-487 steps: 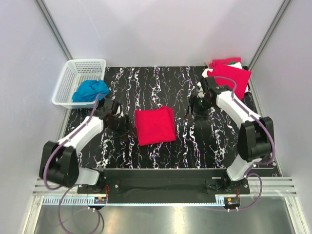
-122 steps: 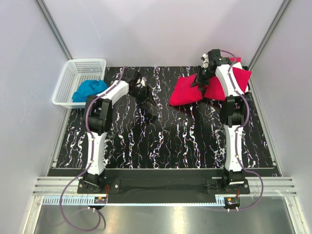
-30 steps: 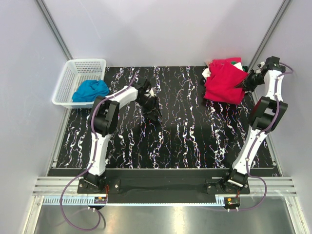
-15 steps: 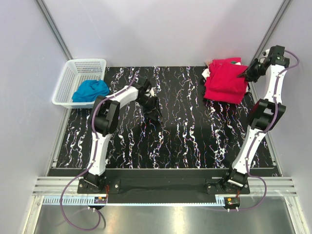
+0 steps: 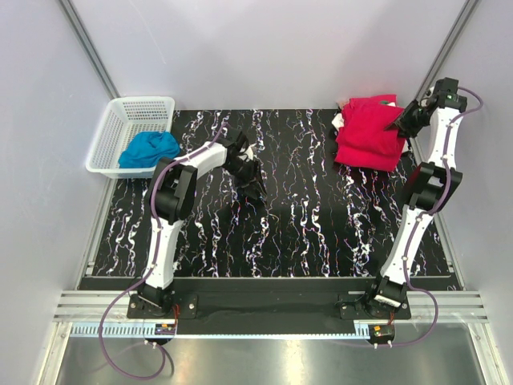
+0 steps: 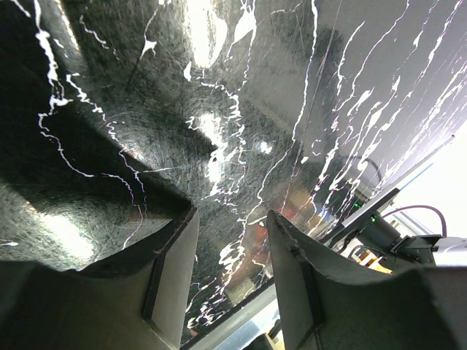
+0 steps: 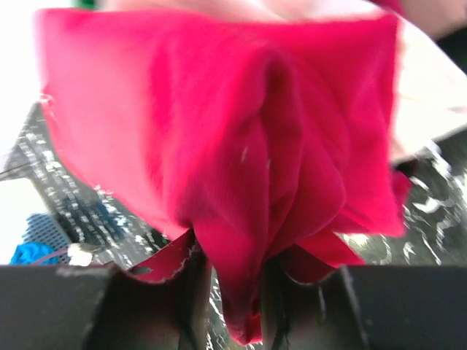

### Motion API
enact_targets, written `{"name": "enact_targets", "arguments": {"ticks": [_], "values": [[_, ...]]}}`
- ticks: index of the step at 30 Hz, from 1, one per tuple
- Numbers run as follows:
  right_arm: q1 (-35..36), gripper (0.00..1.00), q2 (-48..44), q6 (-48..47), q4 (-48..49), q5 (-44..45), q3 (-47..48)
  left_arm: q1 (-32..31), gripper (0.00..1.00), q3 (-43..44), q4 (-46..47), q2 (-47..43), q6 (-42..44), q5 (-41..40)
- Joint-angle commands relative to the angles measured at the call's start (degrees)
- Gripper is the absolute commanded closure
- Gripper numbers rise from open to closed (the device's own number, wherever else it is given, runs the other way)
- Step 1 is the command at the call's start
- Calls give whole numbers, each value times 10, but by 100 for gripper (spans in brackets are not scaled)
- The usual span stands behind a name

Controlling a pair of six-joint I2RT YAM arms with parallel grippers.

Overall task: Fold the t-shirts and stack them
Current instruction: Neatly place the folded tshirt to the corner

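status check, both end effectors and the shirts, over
Left end effector open, empty, over table. Right end effector at red t-shirt stack, fold in its jaws, grip unclear. Basket far left, not obstructing.

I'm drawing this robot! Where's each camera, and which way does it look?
Top external: above, behind the bases, looking down at the table; left arm, right arm show.
Left wrist: on that wrist, facing table; left gripper shows.
Right wrist: on that wrist, facing red t-shirts; right gripper shows.
Shared: top and right wrist see the t-shirts.
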Motion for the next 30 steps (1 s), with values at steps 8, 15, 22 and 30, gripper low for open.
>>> {"name": "enact_targets", "arguments": {"ticks": [8,15,22,30], "values": [[-1,45,-81,-6,-70,125,-8,3,52,6,0,-21,11,19],[-1,41,-137,-12,-76,162,-3,3,53,-2,0,-30,17,24],[0,69,-184,-5,-23,76,-9,3,53,-17,0,-43,25,27],[34,100,-91,36,32,20,84,6,60,-77,0,-107,34,16]]}}
